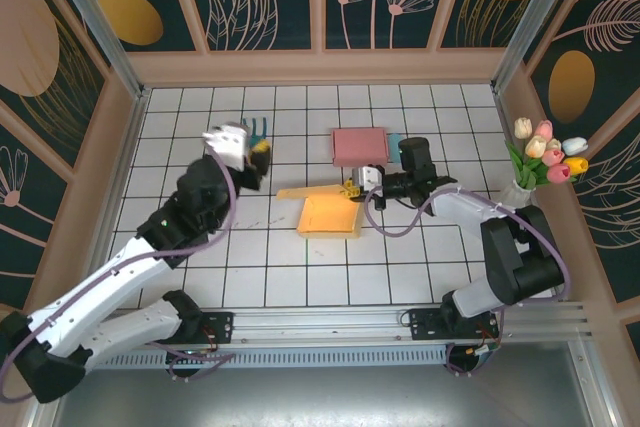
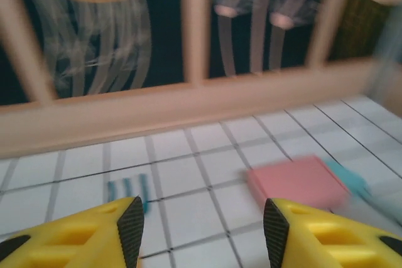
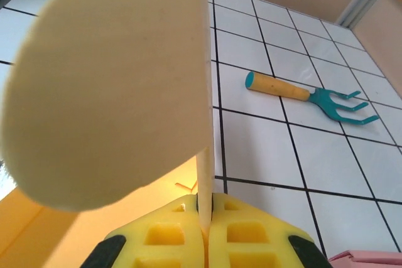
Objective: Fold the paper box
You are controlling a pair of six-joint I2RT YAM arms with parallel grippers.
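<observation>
The paper box [image 1: 326,214] lies flat and orange on the tiled table, near the middle. One pale flap [image 3: 119,86] of it stands upright, and my right gripper [image 1: 352,190] is shut on that flap's edge, the yellow jaws [image 3: 205,211] pressed together on the thin card. My left gripper [image 1: 256,154] hangs above the table to the box's left and back, apart from it. Its fingers [image 2: 130,230] are about half spread, the left gripper [image 2: 203,230] open with nothing held between them.
A pink box [image 1: 360,144] [image 2: 295,181] sits behind the paper box with a teal piece [image 1: 393,139] at its right side. A small garden fork [image 3: 308,95] with teal tines [image 1: 258,128] lies at the back left. A vase of tulips [image 1: 540,159] stands by the right wall.
</observation>
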